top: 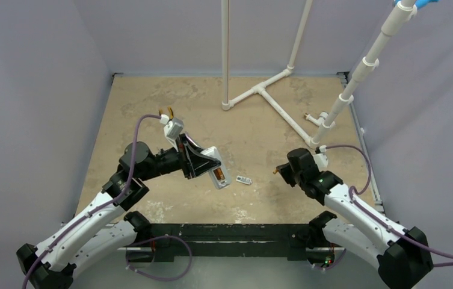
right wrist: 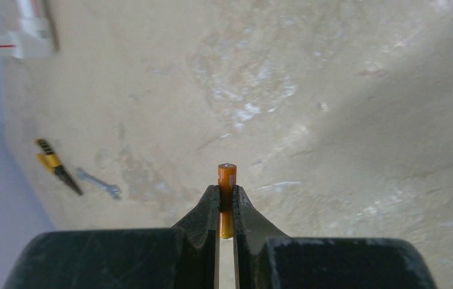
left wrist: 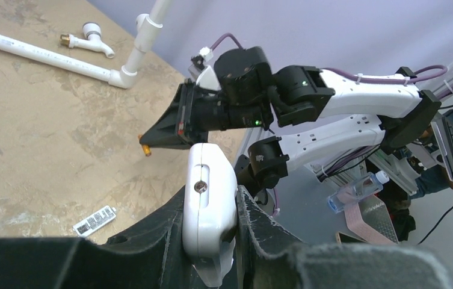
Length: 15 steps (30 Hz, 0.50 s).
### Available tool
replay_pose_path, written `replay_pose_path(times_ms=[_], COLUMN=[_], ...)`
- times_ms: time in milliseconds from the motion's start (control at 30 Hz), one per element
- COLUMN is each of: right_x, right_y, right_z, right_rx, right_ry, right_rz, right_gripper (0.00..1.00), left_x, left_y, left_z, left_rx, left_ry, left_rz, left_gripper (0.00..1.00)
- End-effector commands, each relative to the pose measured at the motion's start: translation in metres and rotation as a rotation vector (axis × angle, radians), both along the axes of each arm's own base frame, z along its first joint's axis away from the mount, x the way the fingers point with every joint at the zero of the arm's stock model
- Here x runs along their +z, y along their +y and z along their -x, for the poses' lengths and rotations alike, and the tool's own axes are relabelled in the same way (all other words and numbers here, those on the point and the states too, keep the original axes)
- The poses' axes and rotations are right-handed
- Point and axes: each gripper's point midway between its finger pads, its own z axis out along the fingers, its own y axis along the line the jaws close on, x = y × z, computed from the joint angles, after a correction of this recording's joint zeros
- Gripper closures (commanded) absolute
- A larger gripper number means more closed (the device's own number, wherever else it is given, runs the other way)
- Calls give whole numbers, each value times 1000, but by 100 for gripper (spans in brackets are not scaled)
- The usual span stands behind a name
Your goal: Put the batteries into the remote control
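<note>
While the right gripper [right wrist: 226,194] pinches one of the batteries [right wrist: 227,174] above the table [right wrist: 344,108], its lower half visible between the fingers, the left gripper [left wrist: 210,201] clamps the remote control [left wrist: 207,171] aloft. The remote's lower end sticks out clear of the fingers.

Soft, even light falls from above, and only faint, diffuse shadows are cast on the table [top: 151,108]. In the right wrist view the battery [right wrist: 227,177] between the jaws is rendered sharp, while the fingers [right wrist: 197,220] nearest the lens are dark and slightly blurred. A broad, soft-edged shadow is seen beyond the jaws to the right. In the left wrist view a mild sheen is shown on the remote control [left wrist: 210,192] between the jaws.
</note>
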Motion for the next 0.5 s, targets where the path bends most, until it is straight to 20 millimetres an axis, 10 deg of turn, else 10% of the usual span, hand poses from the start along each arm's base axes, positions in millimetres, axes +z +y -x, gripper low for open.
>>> replay_pose_path(times_ms=[0,467], right_x=[-51,-62], right_y=[-14,47], right_z=[12,-25], right_rx=[66,116], right_ry=[58,58], right_rz=[142,137], right_gripper=[100,95], left_x=[17,9], left_y=[-3,0], left_z=[-3,-3], left_rx=[2,24], left_ry=[-38,-12], left_rz=[53,39], left_gripper=[100,100])
